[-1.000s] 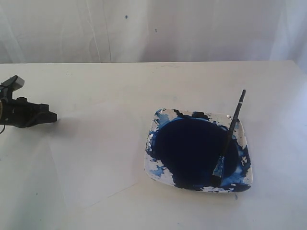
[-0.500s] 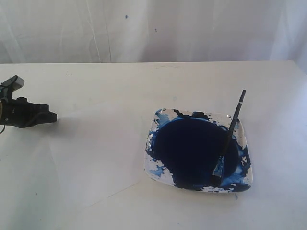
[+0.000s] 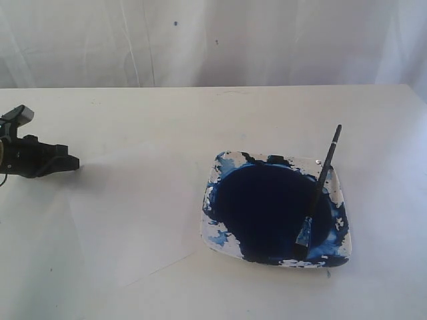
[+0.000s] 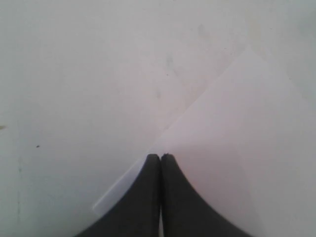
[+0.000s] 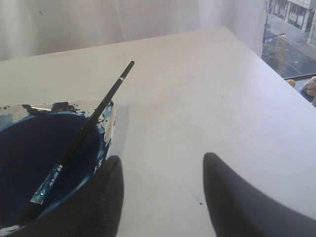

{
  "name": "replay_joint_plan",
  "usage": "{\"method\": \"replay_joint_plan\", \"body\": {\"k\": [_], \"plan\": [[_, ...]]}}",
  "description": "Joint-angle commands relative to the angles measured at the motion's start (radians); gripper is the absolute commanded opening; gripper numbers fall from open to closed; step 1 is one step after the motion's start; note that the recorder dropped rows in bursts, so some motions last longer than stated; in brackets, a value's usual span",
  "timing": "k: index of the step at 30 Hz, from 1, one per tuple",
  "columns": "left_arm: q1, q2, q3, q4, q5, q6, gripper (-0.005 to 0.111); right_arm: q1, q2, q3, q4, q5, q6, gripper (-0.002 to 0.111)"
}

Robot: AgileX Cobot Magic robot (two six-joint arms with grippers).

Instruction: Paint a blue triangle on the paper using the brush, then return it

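The brush [image 3: 319,190] lies in the paint dish [image 3: 215,235], bristles down in the dark navy pool and black handle leaning over the far rim. In the right wrist view the brush [image 5: 84,133] rests the same way, beside my right gripper [image 5: 162,158], which is open over bare table with nothing between its fingers. The paper [image 3: 133,220] is a faint white sheet left of the dish. My left gripper [image 3: 75,161] sits at the far left, shut and empty, its tips [image 4: 160,156] at the paper [image 4: 237,138] edge. The blue triangle is out of view; the paper looks plain white.
A white curtain [image 3: 213,40] hangs behind the table's far edge. In the right wrist view the table's corner edge [image 5: 256,54] drops off toward a window. White tabletop [image 3: 373,120] lies right of the dish.
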Motion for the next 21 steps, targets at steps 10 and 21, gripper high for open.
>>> {"method": "replay_joint_plan", "body": {"k": [10, 21], "plan": [[0.002, -0.002, -0.003, 0.009, 0.006, 0.004, 0.000, 0.000, -0.005, 0.002, -0.007, -0.002, -0.010, 0.047], [0.002, -0.002, -0.003, 0.009, 0.007, 0.004, 0.000, 0.000, -0.005, 0.002, 0.022, -0.479, -0.006, 0.047]]}}
